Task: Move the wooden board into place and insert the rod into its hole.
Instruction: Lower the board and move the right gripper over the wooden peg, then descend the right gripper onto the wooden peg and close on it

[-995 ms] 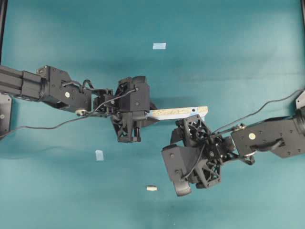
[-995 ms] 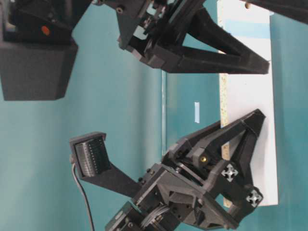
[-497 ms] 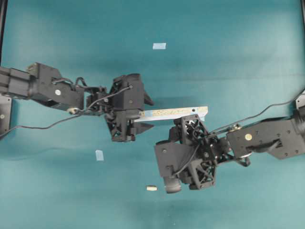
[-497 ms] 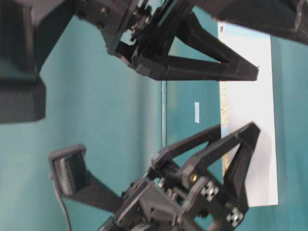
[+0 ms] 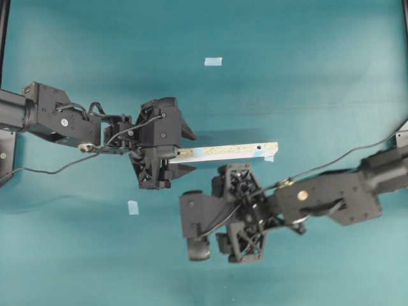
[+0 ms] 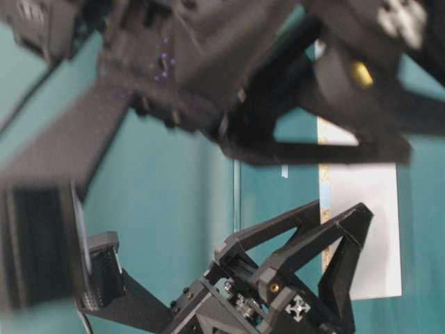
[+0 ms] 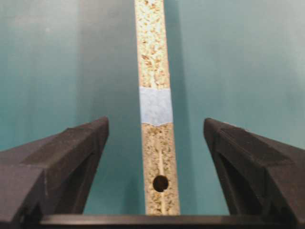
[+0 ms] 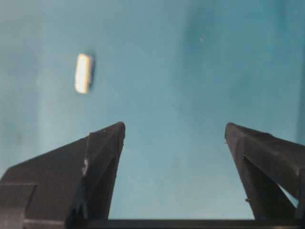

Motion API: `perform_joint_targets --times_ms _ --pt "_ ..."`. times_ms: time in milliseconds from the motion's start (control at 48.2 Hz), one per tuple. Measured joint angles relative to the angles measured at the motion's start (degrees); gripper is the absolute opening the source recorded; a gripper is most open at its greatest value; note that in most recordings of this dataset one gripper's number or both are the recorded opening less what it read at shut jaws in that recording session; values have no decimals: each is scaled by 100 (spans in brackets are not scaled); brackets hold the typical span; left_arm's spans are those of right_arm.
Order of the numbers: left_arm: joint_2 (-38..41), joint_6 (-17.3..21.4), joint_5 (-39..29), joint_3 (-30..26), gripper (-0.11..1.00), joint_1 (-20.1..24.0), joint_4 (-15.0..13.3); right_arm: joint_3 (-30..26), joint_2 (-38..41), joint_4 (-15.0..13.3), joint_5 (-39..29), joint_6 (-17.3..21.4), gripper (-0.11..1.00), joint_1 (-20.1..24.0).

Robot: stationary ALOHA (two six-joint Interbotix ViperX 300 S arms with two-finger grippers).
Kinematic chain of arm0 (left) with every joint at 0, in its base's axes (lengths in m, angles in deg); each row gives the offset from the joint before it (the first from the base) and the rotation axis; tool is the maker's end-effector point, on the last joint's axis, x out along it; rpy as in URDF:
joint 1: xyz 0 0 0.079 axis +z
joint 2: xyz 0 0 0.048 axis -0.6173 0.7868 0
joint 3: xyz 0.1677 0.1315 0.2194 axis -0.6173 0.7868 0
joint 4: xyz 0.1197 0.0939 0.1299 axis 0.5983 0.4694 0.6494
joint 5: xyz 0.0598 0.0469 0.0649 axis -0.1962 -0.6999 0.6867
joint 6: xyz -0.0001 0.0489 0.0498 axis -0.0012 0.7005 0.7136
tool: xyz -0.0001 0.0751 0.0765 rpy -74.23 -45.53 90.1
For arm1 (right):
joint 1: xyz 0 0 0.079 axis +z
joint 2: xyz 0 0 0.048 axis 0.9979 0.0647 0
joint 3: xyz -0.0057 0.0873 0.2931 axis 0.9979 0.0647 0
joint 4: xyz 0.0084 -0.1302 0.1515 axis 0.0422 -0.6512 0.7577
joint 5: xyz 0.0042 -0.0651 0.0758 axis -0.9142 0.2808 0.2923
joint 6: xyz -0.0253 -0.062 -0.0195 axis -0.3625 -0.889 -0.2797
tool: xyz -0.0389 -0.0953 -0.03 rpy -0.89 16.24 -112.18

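My left hand (image 7: 155,143) is spread wide around the wooden board (image 5: 223,152), not touching it. My right hand (image 8: 174,138) is spread too, empty, near the rod (image 8: 84,73) on the counter (image 5: 306,76).

a teal tabletop (image 5: 306,76) fills every view, its matte surface evenly lit from above with soft, darker shadows pooling near the middle. two small pale-blue tape squares lie flat on it, one toward the far edge (image 5: 213,62) and one nearer the left side (image 5: 132,207), well apart from each other. a dark strip (image 5: 4,38) runs along the upper left border of the overhead view; no walls, floor or windows show.
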Motion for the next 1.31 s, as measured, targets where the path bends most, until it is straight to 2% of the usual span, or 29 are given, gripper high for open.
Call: perform_joint_targets --times_ms 311,456,642,746,1306 --pt "-97 0 0 202 91 0 0 -1020 747 105 -466 88 90 202" --pt "-176 0 0 290 91 0 0 -1327 1002 132 -694 299 90 220" --pt "-185 -9 0 369 91 0 9 -1424 1178 141 -747 800 90 264" --pt "-202 -18 0 378 91 0 0 -1441 1230 149 -765 923 90 316" --pt "-229 -18 -9 378 91 -9 0 -1441 1362 97 -782 984 90 422"
